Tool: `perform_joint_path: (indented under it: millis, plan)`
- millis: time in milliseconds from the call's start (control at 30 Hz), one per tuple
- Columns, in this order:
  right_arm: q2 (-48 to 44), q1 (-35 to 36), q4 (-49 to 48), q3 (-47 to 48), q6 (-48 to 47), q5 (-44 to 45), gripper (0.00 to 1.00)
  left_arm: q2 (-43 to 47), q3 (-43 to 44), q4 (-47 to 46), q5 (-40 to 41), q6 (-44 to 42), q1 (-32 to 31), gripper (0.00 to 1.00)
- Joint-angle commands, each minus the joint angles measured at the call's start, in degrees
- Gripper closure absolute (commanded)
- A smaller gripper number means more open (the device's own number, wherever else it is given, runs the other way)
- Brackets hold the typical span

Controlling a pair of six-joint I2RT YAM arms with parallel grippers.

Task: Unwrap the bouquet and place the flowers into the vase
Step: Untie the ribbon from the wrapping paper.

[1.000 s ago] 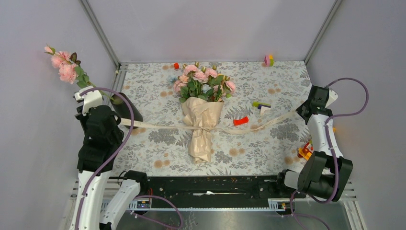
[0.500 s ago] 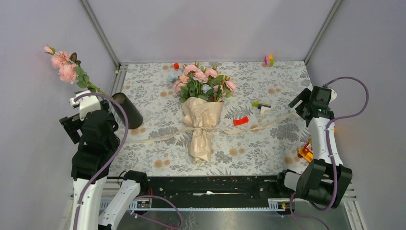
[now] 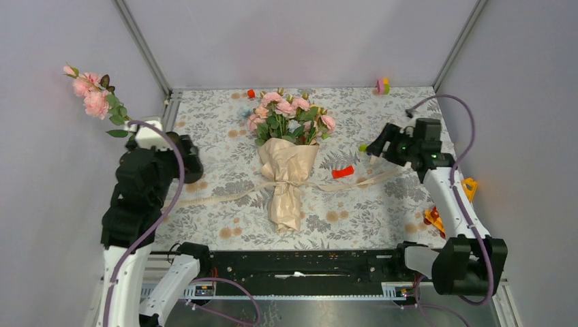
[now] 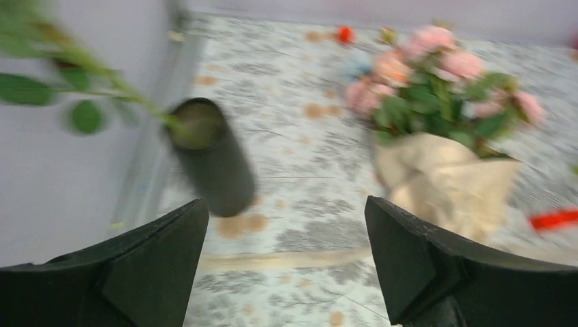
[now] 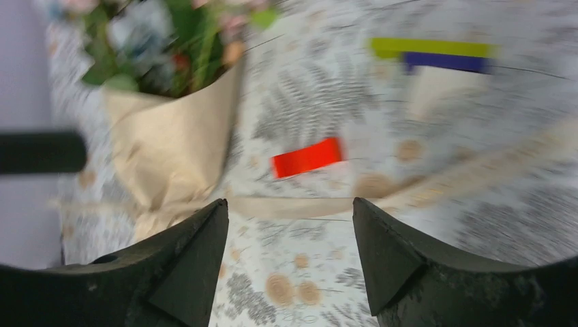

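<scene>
The bouquet [image 3: 286, 174] lies mid-table in its tan paper cone, flower heads [image 3: 290, 116] pointing to the far side. Its cream ribbon [image 3: 218, 195] still crosses the cone's waist, and both ends lie slack on the cloth. The black vase [image 3: 193, 170] leans at the left with a pink flower [image 3: 92, 95] in it. My left gripper [image 3: 178, 151] hovers open beside the vase [image 4: 211, 163], nothing between its fingers, ribbon [image 4: 286, 259] below. My right gripper [image 3: 383, 143] is open above the ribbon [image 5: 402, 194], with the paper cone [image 5: 177, 143] at its left.
A red block [image 3: 343, 172] and a green-and-blue block [image 5: 436, 54] lie right of the bouquet. Small toys sit at the far edge [image 3: 382, 86] and by the right arm [image 3: 433, 216]. Grey walls close in on both sides.
Both grippers have opened and let go of the ribbon ends, so the taut ribbon dropped slack onto the cloth. The left gripper has swung towards the vase; the right has moved inward towards the bouquet.
</scene>
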State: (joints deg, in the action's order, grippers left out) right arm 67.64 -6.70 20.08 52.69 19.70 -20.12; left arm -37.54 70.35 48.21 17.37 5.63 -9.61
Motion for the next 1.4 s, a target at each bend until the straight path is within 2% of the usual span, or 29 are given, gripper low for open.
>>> perform_joint_path:
  millis: [0, 67, 133, 333, 467, 667, 833, 1033, 1133, 1367]
  plan:
    - [-0.17, 11.72, -5.63, -1.88, -1.72, -8.10, 0.28, -3.27, -8.03, -11.49, -26.66, 7.56, -0.03, 0.08]
    - [0.22, 17.25, -8.77, -3.30, -1.41, -8.65, 0.31, -3.83, -11.95, -18.57, -32.83, 11.95, -1.28, 0.08]
    - [0.86, 22.72, -11.82, -4.53, -1.39, -8.03, 0.34, -5.39, -14.84, -22.91, -35.52, 14.77, -3.71, 0.09]
    - [3.99, 35.30, -27.47, -9.93, 0.29, -6.91, 0.44, -12.66, -20.83, -30.85, -29.91, 22.31, -15.25, 0.11]
    - [7.72, 39.87, -35.83, -11.44, 1.74, -6.53, 0.51, -18.22, -26.75, -42.27, -33.91, 32.49, -17.00, 0.15]
    - [14.67, 43.83, -43.51, -11.62, 0.66, -4.79, 0.55, -25.36, -30.70, -50.03, -31.89, 36.53, -18.31, 0.22]
    - [19.55, 46.33, -45.67, -9.56, -0.61, -3.37, 0.57, -29.81, -30.33, -52.42, -32.22, 37.01, -19.07, 0.25]
    - [22.40, 48.45, -45.93, -8.56, -1.20, -1.02, 0.60, -33.25, -29.51, -50.10, -29.96, 36.21, -19.66, 0.29]
    - [23.42, 48.57, -45.69, -8.12, -1.54, -0.44, 0.62, -33.80, -29.32, -48.73, -28.69, 35.38, -19.88, 0.33]
    - [23.96, 48.55, -44.29, -7.22, -2.62, 1.59, 0.64, -34.78, -28.95, -48.33, -28.32, 34.65, -20.26, 0.34]
